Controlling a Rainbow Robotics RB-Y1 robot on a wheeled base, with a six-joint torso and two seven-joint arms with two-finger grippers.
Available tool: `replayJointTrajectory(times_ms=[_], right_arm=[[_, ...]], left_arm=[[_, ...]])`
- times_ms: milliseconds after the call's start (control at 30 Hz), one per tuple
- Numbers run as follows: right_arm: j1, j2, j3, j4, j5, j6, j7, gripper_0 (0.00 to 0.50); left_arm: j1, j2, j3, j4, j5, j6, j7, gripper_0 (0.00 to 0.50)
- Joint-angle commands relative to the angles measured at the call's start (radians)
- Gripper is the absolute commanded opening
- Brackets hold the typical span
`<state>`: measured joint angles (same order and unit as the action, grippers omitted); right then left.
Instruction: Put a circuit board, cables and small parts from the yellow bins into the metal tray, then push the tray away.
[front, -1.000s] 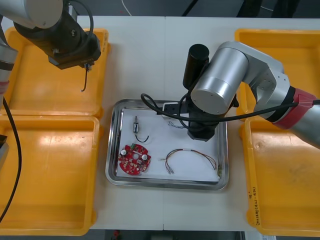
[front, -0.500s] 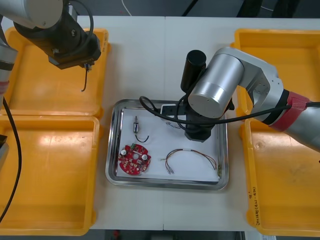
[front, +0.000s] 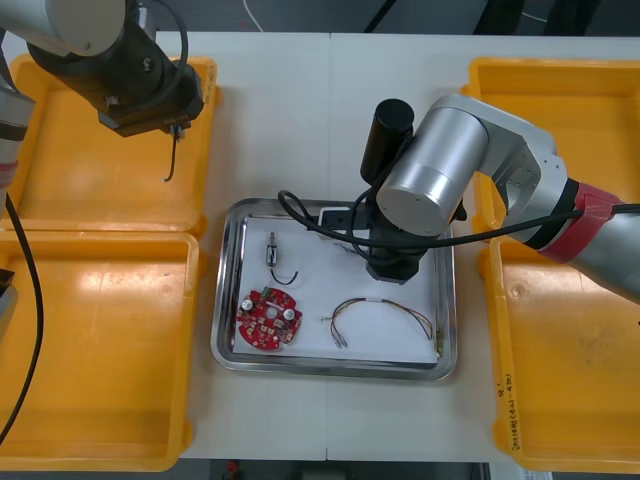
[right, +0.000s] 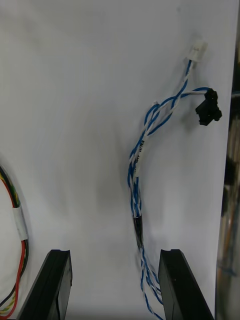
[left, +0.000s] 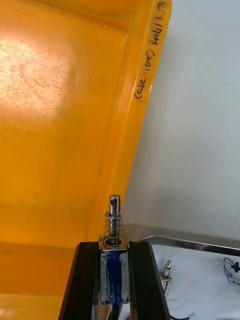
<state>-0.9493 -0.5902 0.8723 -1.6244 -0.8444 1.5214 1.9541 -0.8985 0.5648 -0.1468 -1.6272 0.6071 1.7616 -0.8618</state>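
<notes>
Clamped on a small metal part (left: 114, 220) whose long axis runs along its fingers, the left pincer (left: 114, 246) hangs over the far-left yellow bin's (front: 60, 190) right edge, the metal tray (front: 225, 300) lying nearward and rightward, where the right pincer (right: 115, 252) gapes wide over the blue and white cable (right: 136, 165).

Silver right arm (front: 455, 150), red band (front: 592, 205), looped black cable (front: 300, 218); black jaws

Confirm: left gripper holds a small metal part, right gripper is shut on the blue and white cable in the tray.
Not shut: the right wrist view shows the right gripper open over the twisted blue and white cable in the metal tray. The left gripper holds the small metal part.
</notes>
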Motion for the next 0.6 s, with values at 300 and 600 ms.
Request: replayJointTrajectory(times_ms=[300, 600], right_arm=[[-0.039, -0.023, -0.154, -0.183, -0.033, 0.218, -0.049, 0.5], [-0.039, -0.034, -0.38, -0.299, -0.085, 0.398, -0.087, 0.5]], left_arm=[[0.001, 0.027, -0.01, -0.056, 0.019, 0.019, -0.051, 0.0], [0.001, 0.017, -0.011, -0.066, 0.023, 0.027, -0.034, 0.0]])
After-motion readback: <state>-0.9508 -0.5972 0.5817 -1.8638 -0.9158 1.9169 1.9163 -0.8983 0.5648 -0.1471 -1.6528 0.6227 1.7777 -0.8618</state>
